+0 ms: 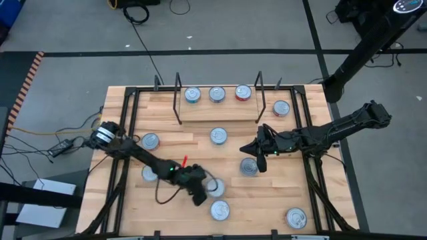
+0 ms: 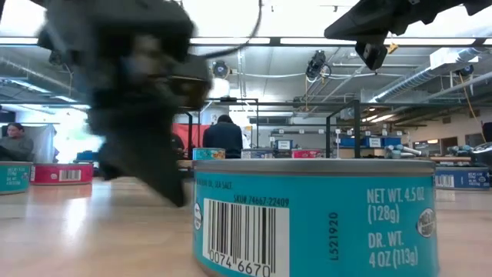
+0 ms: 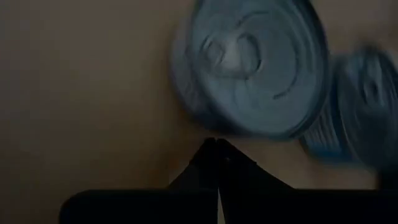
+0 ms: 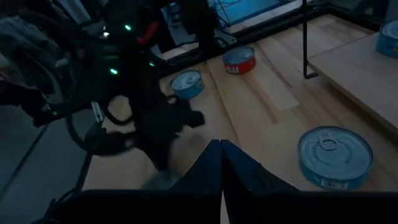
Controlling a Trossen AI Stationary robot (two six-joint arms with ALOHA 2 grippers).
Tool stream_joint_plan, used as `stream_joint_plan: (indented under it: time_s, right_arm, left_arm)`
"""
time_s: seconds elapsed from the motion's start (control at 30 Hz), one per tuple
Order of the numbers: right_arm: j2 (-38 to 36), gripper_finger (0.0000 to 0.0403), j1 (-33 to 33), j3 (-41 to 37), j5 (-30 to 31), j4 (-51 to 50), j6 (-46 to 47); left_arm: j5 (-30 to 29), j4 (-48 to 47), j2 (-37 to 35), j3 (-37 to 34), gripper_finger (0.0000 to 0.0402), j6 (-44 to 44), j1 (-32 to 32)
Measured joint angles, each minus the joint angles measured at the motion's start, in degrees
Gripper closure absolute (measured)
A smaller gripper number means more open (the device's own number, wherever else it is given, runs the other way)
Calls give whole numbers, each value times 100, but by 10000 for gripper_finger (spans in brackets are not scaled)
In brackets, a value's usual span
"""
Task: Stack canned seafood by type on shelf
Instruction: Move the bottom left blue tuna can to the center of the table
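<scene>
The wood table carries loose tins and, at its far edge, the shelf with three tins in a row, two blue and one red. The left gripper, fingers pressed together and empty, sits beside a tin near the front; the right gripper, also pinched closed, hovers mid-table. Beyond is a workshop with ceiling strip lights and a person standing.

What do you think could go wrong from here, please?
The left pincer, fingers shut, sits beside a tin with another tin close by; closing in could nudge either away. The shelf already mixes two blue tins with a red tin, so types may get mis-stacked.
</scene>
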Motion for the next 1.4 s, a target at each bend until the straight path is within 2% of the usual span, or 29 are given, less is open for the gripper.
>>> stream_joint_plan:
  time_s: [0.23,0.43,0.6,0.77,0.97,1.23,1.4]
  right_arm:
    - [0,392,57,0,31,-1,-52]
    - [68,392,274,141,57,-175,379]
    - [395,393,518,568,202,-936,906]
    - [946,382,431,1090,-337,-1680,1795]
    - [1637,352,237,1457,-1198,-1990,2320]
    - [2474,297,142,1545,-1554,-2134,2676]
    - [2927,283,222,1547,-1542,-2128,2277]
  left_arm:
    - [-620,671,102,85,402,903,501]
    - [-626,1368,102,85,402,1856,772]
    - [-620,2013,94,64,402,2426,830]
    - [-573,3248,80,-373,402,2183,881]
    - [-940,4857,60,-1022,402,1765,1005]
    - [-1643,6278,57,-1799,402,1460,1004]
    - [-1364,7136,47,-2435,402,1342,1110]
